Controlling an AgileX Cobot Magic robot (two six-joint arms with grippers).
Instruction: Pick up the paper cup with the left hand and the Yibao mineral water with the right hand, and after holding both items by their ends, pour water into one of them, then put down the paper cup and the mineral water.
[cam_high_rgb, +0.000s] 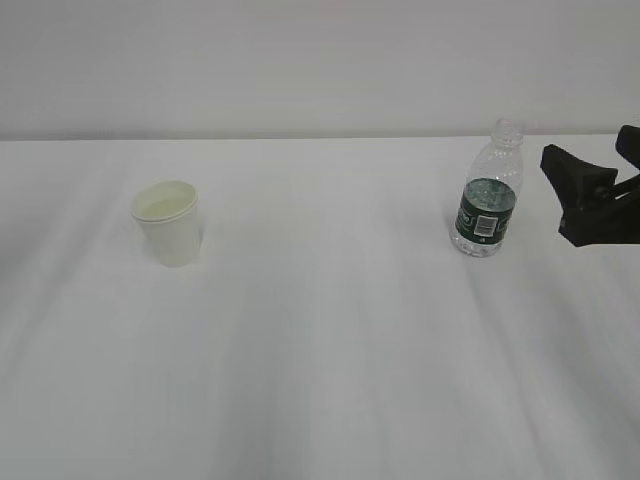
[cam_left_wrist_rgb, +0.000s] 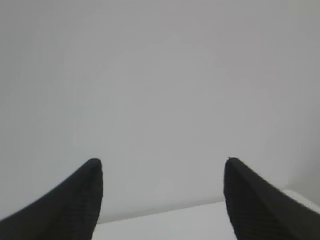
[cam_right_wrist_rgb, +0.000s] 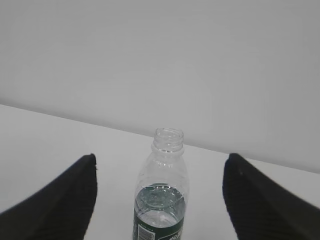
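The white paper cup (cam_high_rgb: 168, 222) stands upright on the table at the left. The clear Yibao mineral water bottle (cam_high_rgb: 489, 193), uncapped, with a dark green label, stands upright at the right, about half full. My right gripper (cam_high_rgb: 590, 170) is open just right of the bottle, apart from it. In the right wrist view the bottle (cam_right_wrist_rgb: 162, 192) stands ahead, centred between the wide-open fingers of that gripper (cam_right_wrist_rgb: 159, 167). My left gripper (cam_left_wrist_rgb: 162, 167) is open and empty, showing only wall and table edge; it is out of the exterior view.
The white table (cam_high_rgb: 330, 360) ends at a pale wall behind. The cup and bottle stand far apart with bare tabletop between them.
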